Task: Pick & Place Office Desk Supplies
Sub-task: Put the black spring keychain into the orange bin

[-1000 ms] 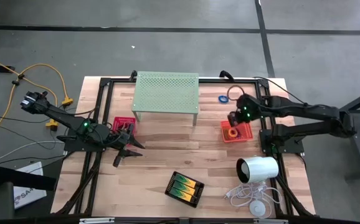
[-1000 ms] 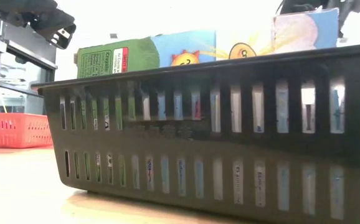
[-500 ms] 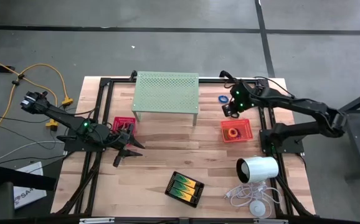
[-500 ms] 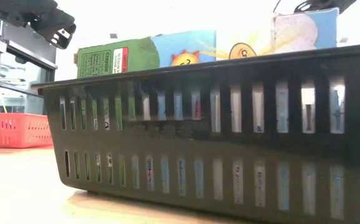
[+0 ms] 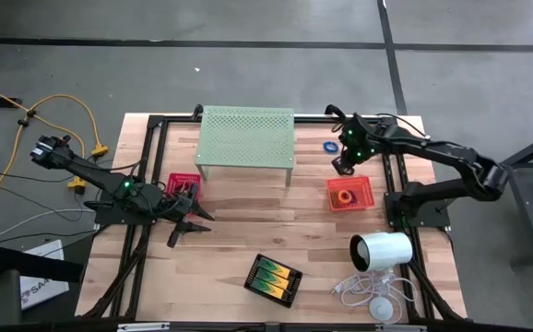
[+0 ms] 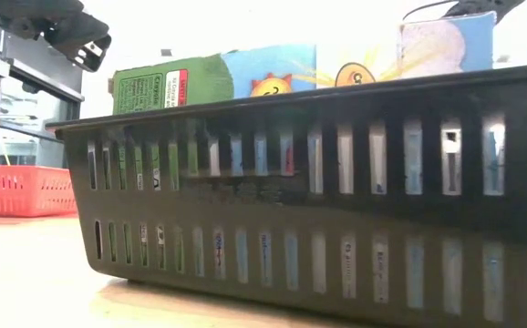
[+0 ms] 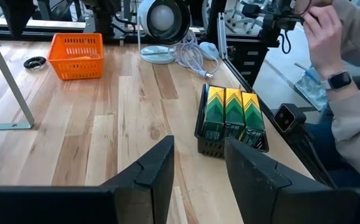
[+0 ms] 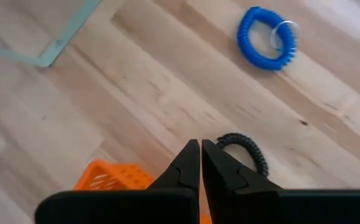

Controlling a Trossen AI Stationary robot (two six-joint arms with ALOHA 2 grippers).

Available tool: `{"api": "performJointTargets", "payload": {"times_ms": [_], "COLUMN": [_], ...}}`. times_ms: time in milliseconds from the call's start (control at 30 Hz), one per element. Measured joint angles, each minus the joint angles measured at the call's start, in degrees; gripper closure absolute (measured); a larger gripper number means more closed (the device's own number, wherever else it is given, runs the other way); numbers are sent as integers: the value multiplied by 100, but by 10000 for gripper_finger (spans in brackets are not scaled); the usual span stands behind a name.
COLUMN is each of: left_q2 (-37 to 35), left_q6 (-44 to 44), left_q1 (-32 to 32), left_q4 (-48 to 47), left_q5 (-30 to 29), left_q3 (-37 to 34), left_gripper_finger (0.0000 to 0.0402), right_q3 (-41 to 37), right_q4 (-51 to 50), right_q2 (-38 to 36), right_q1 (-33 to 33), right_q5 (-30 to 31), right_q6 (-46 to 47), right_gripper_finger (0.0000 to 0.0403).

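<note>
Trays first: an orange mesh tray sits on the right part of the table with an orange ring lying inside it. A pink-red mesh tray stands on the left side, partly hidden by the left arm; its contents cannot be made out. Near the front edge, a black slotted tray lies at a slant and holds three yellow-and-green boxes side by side, their long axes running along the tray's length.

Just beyond the orange tray, a blue coiled ring lies flat on the wood, with a black coiled ring nearer the tray. The right gripper hovers over the black ring, fingers pressed together, pinching nothing. The left gripper rests by the pink-red tray, fingers spread.
</note>
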Motion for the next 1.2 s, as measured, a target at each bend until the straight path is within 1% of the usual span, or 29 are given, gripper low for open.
{"api": "performJointTargets", "payload": {"times_ms": [100, 167, 267, 333, 533, 633, 700, 867, 1100, 1200], "left_q2": [2, 1, 1, 2, 2, 2, 2, 2, 1, 2], "left_q6": [0, 0, 0, 0, 0, 0, 0, 0, 0, 0], "left_q1": [0, 0, 1, 0, 0, 0, 1, 0, 0, 2], "left_q4": [1, -1, -2, 0, 0, 0, 0, -2, -2, 0], "left_q5": [0, -2, -2, -2, -4, -7, -7, -9, -11, -13], "left_q3": [0, 0, 0, 0, 0, 0, 0, 0, 0, 0], "left_gripper_finger": [266, 266, 266, 266, 266, 266, 266, 266, 266, 266], "right_q3": [0, 0, 0, 0, 0, 0, 2, 2, 2, 2], "right_q4": [-12, -54, -162, -263, -348, -347, -350, -357, -356, -358], "right_q2": [10, 10, 10, 10, 10, 20, 95, 409, 1003, 1191], "right_q1": [-128, -186, -248, -276, -288, -289, -289, -287, -287, -287], "right_q5": [-280, -347, -489, -460, -87, 117, 172, 194, 499, 532], "right_q6": [-199, -286, -382, -408, -486, -615, -749, -918, -928, -960], "right_gripper_finger": [398, 398, 385, 364, 287, 261, 251, 245, 258, 263]}}
